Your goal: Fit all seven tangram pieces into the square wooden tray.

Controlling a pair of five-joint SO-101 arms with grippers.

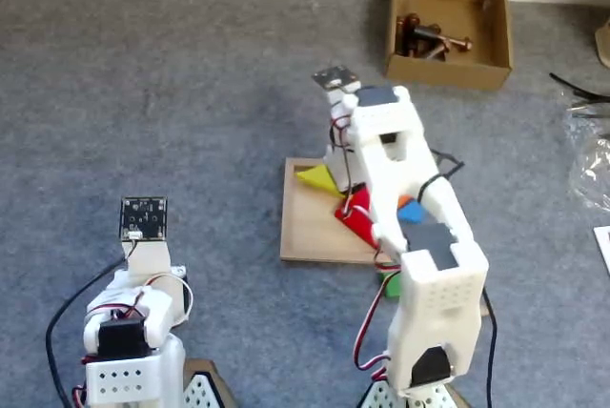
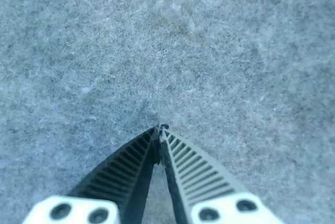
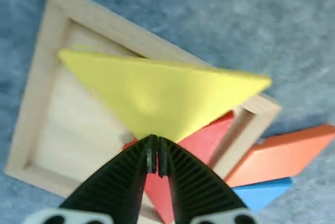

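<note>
Grey felt [image 1: 191,93] covers the table, and the square wooden tray [image 1: 305,236] lies on it in front of the right arm [image 1: 410,198], which bends over the tray's right side. In the right wrist view the right gripper [image 3: 157,156] has its fingers drawn almost together, pinching one corner of the yellow triangle [image 3: 157,93]. The triangle is tilted above the tray [image 3: 42,77] and hides part of one rim. In the high view the yellow triangle [image 1: 317,177] sits over the tray's far corner. A red piece [image 3: 204,140] lies inside the tray under the held corner. An orange piece [image 3: 282,150] lies on the felt just outside the tray's rim, with a blue piece [image 3: 261,192] just beside it. A green piece [image 1: 389,284] shows near the tray's near right corner, partly hidden by the arm. The left arm [image 1: 133,322] is well apart from the tray. The left gripper [image 2: 159,130] has its fingertips closed against each other, holding nothing, over bare felt. A cardboard box [image 1: 448,70] with brown objects inside stands beyond the tray.
</note>
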